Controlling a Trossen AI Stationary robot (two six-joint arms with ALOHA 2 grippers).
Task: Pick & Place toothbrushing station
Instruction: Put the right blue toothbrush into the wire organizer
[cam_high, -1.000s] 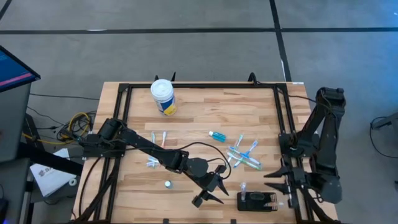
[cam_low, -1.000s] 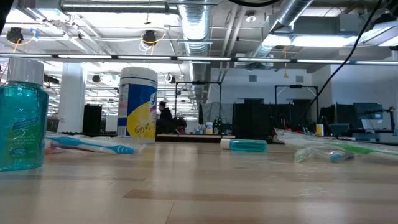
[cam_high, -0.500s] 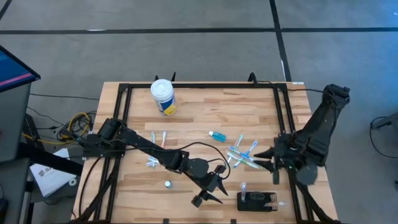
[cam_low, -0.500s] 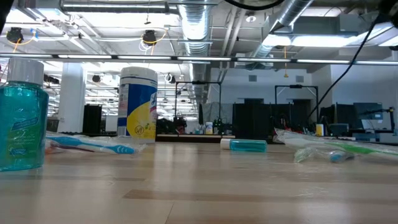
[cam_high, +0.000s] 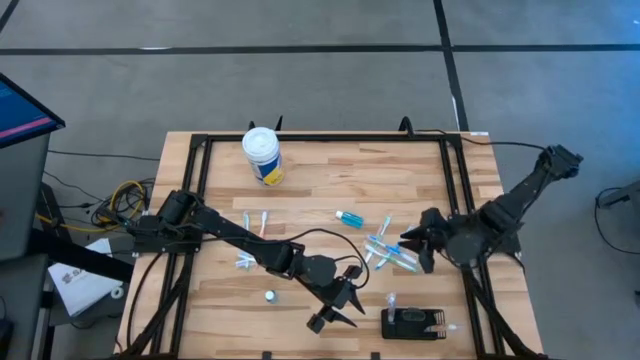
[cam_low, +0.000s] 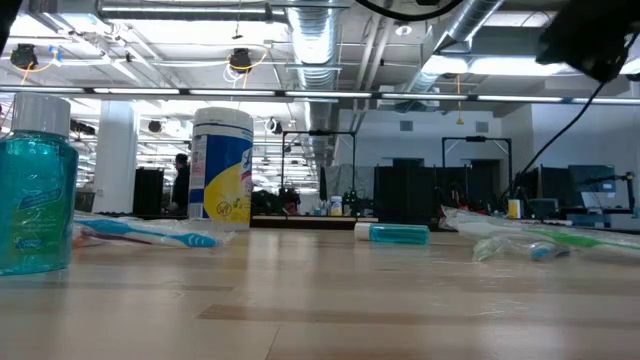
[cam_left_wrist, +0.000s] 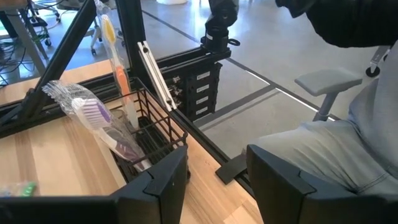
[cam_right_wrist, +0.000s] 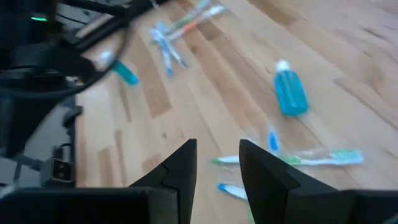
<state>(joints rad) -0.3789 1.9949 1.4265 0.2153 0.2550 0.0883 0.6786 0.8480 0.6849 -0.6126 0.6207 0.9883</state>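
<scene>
Near the table's front edge, the toothbrushing station (cam_high: 412, 323) lies beside the open, empty left claw (cam_high: 335, 310).

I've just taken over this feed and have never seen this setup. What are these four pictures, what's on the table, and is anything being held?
Two dark robot arms work at a wooden table. The overhead picture shows it all: the left claw is open beside the black toothbrushing station, and the right claw, also open, is by the wrapped toothbrushes. A white-lidded tub stands apart. The low picture looks level across the tabletop, past a blue mouthwash bottle. The other two come from cameras on each wrist. Nothing is held.
</scene>
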